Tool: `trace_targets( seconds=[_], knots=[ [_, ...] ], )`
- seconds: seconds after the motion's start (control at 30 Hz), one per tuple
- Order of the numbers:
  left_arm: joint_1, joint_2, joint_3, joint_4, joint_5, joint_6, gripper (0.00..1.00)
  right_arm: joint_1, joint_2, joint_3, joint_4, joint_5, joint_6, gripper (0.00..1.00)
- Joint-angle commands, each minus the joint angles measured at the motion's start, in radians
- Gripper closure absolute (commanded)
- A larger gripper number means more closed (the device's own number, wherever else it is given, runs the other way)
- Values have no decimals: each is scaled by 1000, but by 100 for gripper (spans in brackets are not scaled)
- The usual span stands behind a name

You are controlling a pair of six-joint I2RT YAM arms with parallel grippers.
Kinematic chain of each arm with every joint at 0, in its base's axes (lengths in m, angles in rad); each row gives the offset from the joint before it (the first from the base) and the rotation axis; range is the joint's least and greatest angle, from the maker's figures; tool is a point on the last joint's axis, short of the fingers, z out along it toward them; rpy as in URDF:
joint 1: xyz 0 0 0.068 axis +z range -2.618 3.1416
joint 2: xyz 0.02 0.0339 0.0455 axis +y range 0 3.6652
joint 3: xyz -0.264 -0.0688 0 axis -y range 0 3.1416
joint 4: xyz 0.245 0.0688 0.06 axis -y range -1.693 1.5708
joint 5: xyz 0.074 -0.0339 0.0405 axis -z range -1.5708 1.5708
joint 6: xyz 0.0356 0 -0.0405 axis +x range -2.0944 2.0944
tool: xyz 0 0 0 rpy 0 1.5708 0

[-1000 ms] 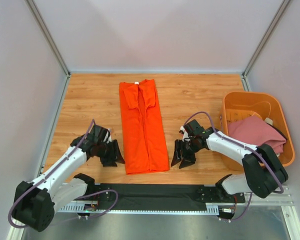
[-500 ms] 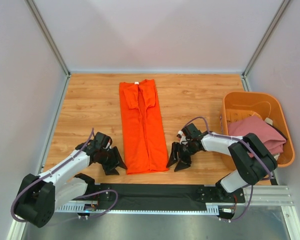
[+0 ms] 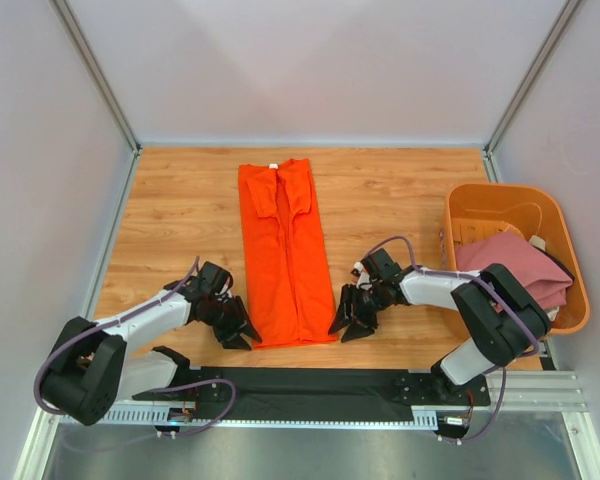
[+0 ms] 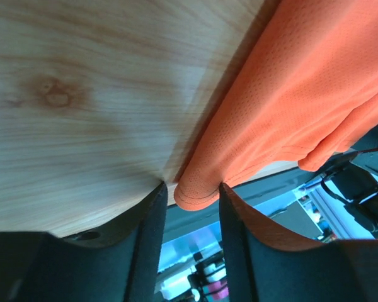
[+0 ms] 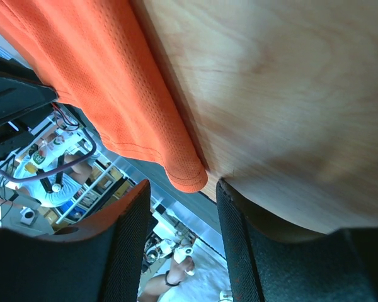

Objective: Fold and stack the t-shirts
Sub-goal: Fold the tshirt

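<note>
Since the bright orange cloth t-shirt (image 3: pixel 285 250) looks limp, pinch its 2 near hem corners; left hand (image 4: pixel 192 190) and right hand (image 5: pixel 183 186) straddle them half-open, empty

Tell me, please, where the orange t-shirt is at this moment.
Seen from above, the orange t-shirt lies mid-table as a long folded strip, its near end between the left gripper and the right gripper, the orange tub to its right.
</note>
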Motion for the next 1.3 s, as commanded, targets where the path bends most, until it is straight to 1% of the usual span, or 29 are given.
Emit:
trace_targets(
  seconds=[0.0, 0.07, 0.1, 0.13, 0.17, 0.2, 0.23, 0.33, 0.47, 0.53, 0.57, 0.6, 0.7, 0.73, 0.77, 0.8, 0.83, 0.87, 0.93, 0.97, 1.0, 1.03, 1.07, 1.1, 1.13, 1.17, 1.2, 1.23, 1.27],
  knots=[
    [-12, 38, -38, 3, -114, 4, 56, 5, 26, -30, 63, 92, 20, 52],
    [-12, 15, -53, 3, -121, -2, 59, 7, 36, -27, 72, 95, 20, 53],
    [-12, 9, -59, 3, -126, -6, 65, 10, 44, -25, 78, 95, 22, 54],
    [-12, 3, -64, 3, -127, -6, 70, 13, 52, -21, 81, 95, 25, 57],
    [-12, -9, -74, 9, -127, -6, 76, 28, 67, -13, 89, 91, 25, 64],
    [-12, -14, -76, 18, -124, -5, 94, 37, 72, -11, 89, 89, 25, 68],
    [-14, -17, -77, 24, -120, 1, 100, 50, 69, -11, 90, 89, 29, 72],
    [-18, -35, -56, -14, -118, 23, 100, 105, 41, -13, 87, 95, 43, 100],
    [-24, -150, -18, -93, -124, 27, 100, 137, -83, -25, 44, 117, 74, 100],
    [-24, -187, 20, -168, -147, 38, 100, 131, -147, 25, -11, 143, 59, 100],
    [-24, -204, 72, -191, -163, 47, 100, 116, -158, 57, -89, 169, 31, 100],
    [-23, -203, 102, -210, -175, 52, 100, 103, -163, 128, -118, 175, 14, 100],
    [-11, -113, 240, -256, -224, 110, 100, 44, -119, 243, -212, 167, -43, 100],
    [0, -74, 278, -268, -232, 128, 100, 24, -91, 327, -238, 161, -62, 100],
    [17, 8, 354, -270, -229, 144, 100, -8, -23, 378, -287, 160, -87, 100],
    [50, 49, 392, -268, -224, 173, 100, -27, 12, 422, -304, 157, -124, 100],
    [72, 87, 428, -256, -212, 184, 100, -45, 47, 517, -319, 149, -141, 100],
    [87, 160, 506, -250, -210, 196, 100, -74, 128, 566, -353, 129, -155, 100],
    [132, 237, 592, -250, -216, 224, 100, -98, 208, 675, -405, 131, -201, 100],
    [147, 312, 673, -247, -210, 231, 100, -119, 248, 779, -425, 125, -214, 100],
    [164, 351, 715, -247, -206, 237, 100, -130, 335, 841, -440, 114, -227, 100],
    [187, 388, 757, -248, -198, 250, 100, -139, 373, 890, -454, 105, -242, 100],
    [195, 461, 842, -248, -196, 256, 100, -157, 410, 995, -482, 95, -250, 100],
    [201, 500, 887, -261, -198, 265, 100, -167, 487, 1047, -502, 95, -260, 100],
    [212, 539, 977, -271, -189, 282, 100, -174, 516, 1094, -541, 98, -274, 100],
    [215, 610, 1017, -281, -181, 293, 100, -191, 545, 1137, -552, 101, -276, 100],
    [218, 642, 1059, -308, -181, 300, 100, -197, 581, 1192, -556, 94, -274, 100],
    [222, 691, 1123, -317, -177, 311, 100, -214, 596, 1217, -557, 85, -271, 100],
    [226, 711, 1148, -322, -180, 314, 100, -219, 610, 1234, -557, 74, -271, 100]
  ],
)
